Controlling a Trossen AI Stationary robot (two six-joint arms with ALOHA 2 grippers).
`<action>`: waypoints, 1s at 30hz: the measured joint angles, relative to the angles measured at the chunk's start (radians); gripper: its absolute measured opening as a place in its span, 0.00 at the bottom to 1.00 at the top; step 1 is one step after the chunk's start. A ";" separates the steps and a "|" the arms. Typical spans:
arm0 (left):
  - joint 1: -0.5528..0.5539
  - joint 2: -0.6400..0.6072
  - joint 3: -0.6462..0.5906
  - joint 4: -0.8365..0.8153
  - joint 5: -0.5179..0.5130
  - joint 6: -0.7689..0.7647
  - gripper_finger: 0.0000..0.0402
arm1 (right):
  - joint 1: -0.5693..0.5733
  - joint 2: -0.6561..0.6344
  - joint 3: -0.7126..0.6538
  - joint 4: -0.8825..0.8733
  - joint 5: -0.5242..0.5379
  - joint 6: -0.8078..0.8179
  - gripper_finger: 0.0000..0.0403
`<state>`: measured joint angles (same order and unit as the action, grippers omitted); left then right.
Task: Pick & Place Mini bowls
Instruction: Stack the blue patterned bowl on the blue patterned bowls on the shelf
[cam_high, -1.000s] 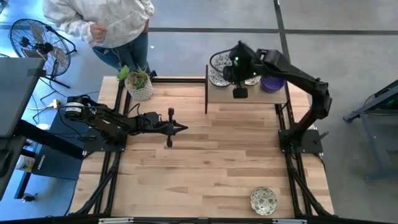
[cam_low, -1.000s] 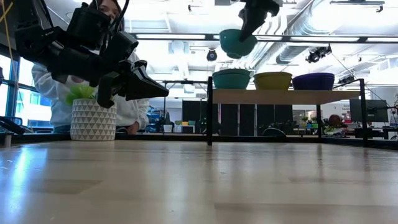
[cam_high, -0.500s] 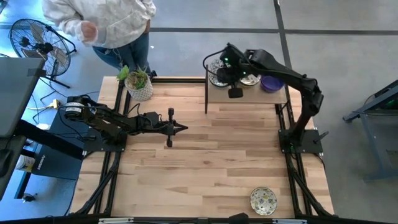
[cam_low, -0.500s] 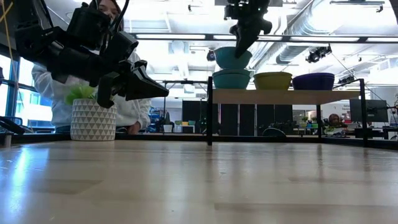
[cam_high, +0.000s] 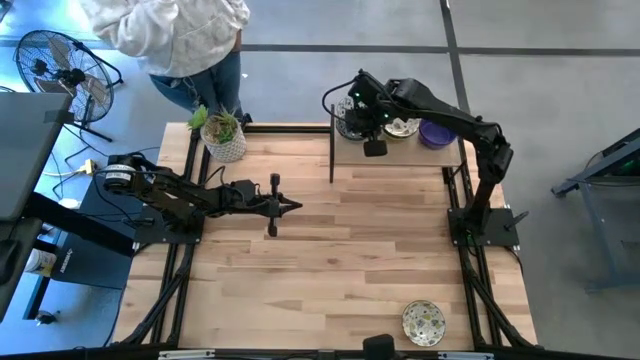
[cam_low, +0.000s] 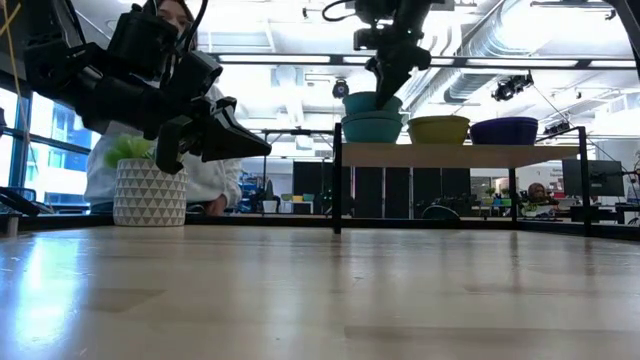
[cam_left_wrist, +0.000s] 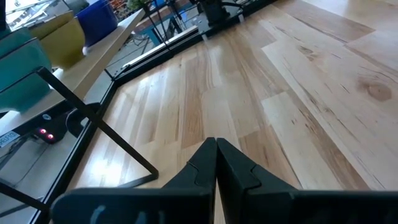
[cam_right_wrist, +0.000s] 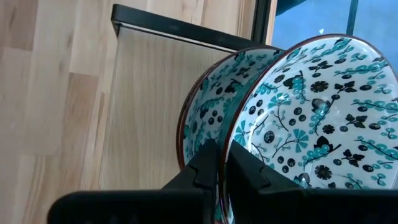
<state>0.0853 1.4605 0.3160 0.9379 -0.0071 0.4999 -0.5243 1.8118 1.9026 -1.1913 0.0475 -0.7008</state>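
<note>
While nested in another, bowl (cam_right_wrist: 311, 118) sits pinched by right end effector (cam_right_wrist: 222, 163).

You've got four round bowls on the raised wooden shelf (cam_high: 395, 152) — two teal floral bowls (cam_right_wrist: 311, 106) stacked, one yellow-sided (cam_low: 438, 129), one purple (cam_high: 437, 133) — plus one floral bowl (cam_high: 423, 322) on the table.

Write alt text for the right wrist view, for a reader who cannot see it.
The right gripper, fingers shut on the rim of a floral patterned bowl, holds it tilted inside a second matching bowl. Both bowls are white inside with teal and dark flowers, and the lower one sits on a light wooden shelf with a dark frame, above the wooden table.
</note>
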 joint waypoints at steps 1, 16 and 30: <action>0.000 0.000 0.000 -0.001 0.000 0.000 0.00 | 0.000 0.000 0.000 -0.001 -0.001 -0.003 0.03; 0.000 0.000 0.000 -0.002 0.000 0.000 0.00 | -0.001 0.000 0.000 -0.015 -0.006 -0.007 0.06; 0.000 0.000 0.000 -0.002 0.000 0.000 0.00 | 0.003 -0.006 0.000 -0.014 0.002 0.021 0.25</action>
<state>0.0849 1.4605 0.3157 0.9360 -0.0067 0.4999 -0.5217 1.8057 1.9026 -1.2054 0.0494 -0.6794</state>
